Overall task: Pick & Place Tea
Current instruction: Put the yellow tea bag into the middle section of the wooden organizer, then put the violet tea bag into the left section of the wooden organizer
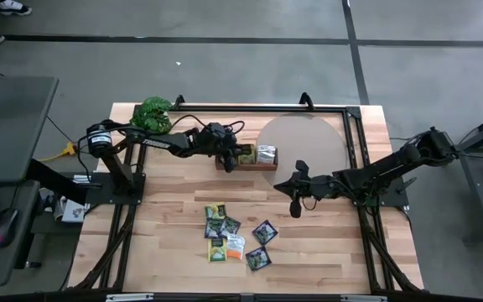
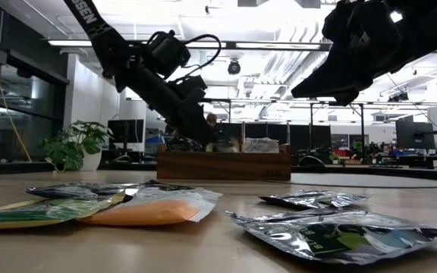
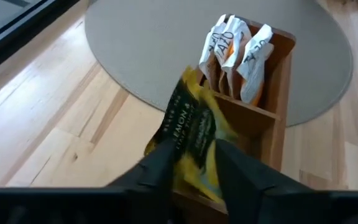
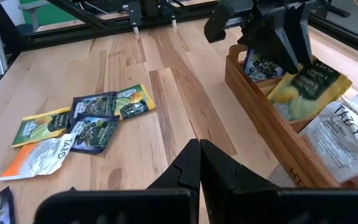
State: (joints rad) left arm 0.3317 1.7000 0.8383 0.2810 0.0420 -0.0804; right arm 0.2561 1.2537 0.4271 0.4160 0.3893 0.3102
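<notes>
Where the high view hid it, our left gripper [image 3: 188, 165] showed in its wrist view releasing a yellow-black sachet [image 3: 190, 127] into the tray's [image 3: 278, 87] middle compartment. Our right gripper [image 1: 296, 205] hung closed, empty, above the wooden table [image 1: 166, 218], near loose sachets [image 1: 225, 235]. A plant [image 1: 152, 113] stood behind.

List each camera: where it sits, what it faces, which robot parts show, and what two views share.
High: overhead, straight down; both arms, wooden tray, loose sachets.
Low: table height, level into the room; both arms overhead.
Left wrist: on the left arm; left gripper opening around a yellow-black sachet over the tray.
Right wrist: on the right arm; shut right gripper.
Shared: both wrist views show that sachet.
</notes>
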